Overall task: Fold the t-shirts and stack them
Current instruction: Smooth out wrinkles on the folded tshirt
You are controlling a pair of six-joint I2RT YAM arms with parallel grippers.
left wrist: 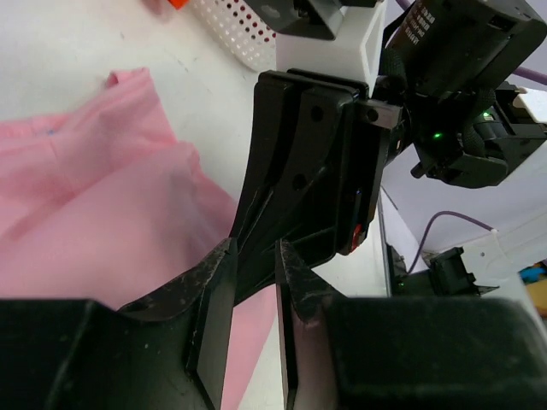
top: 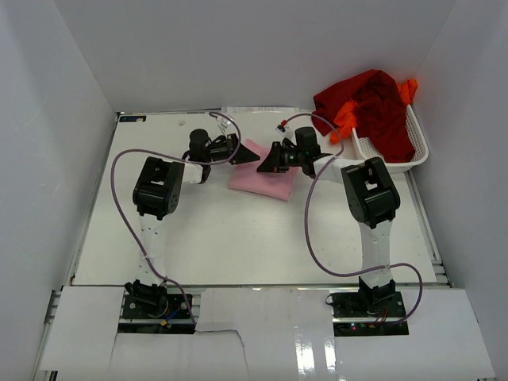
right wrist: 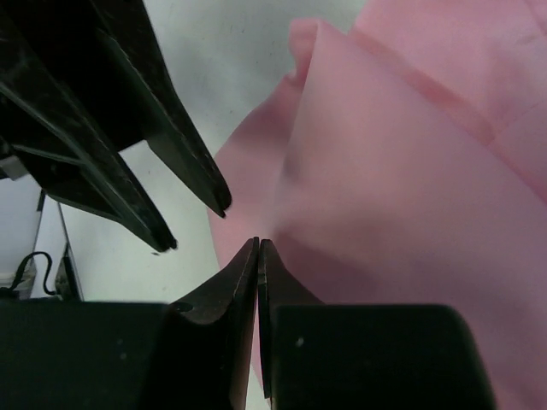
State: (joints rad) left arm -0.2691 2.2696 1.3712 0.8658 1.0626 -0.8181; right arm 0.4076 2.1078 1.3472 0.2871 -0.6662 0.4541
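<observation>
**Two grippers at the light pink t-shirt, mid-bench**

The left gripper (left wrist: 254, 252) sits at the left far corner of the light pink t-shirt (top: 266, 184), its jaws spread with a narrow gap between them, and no cloth is clearly caught there. The shirt lies rumpled and partly doubled over on the white bench (top: 238, 238), toward the far side. The right gripper (right wrist: 257, 246) faces the left one closely at the shirt's edge, jaws pressed together. I cannot tell whether a fold of pink cloth is pinched in them. Far right, the white mesh basket (top: 414, 156) holds the dark red t-shirt (top: 373, 103), heaped over its far rim. The bright orange t-shirt (top: 345, 121) shows beside and beneath it.
</observation>
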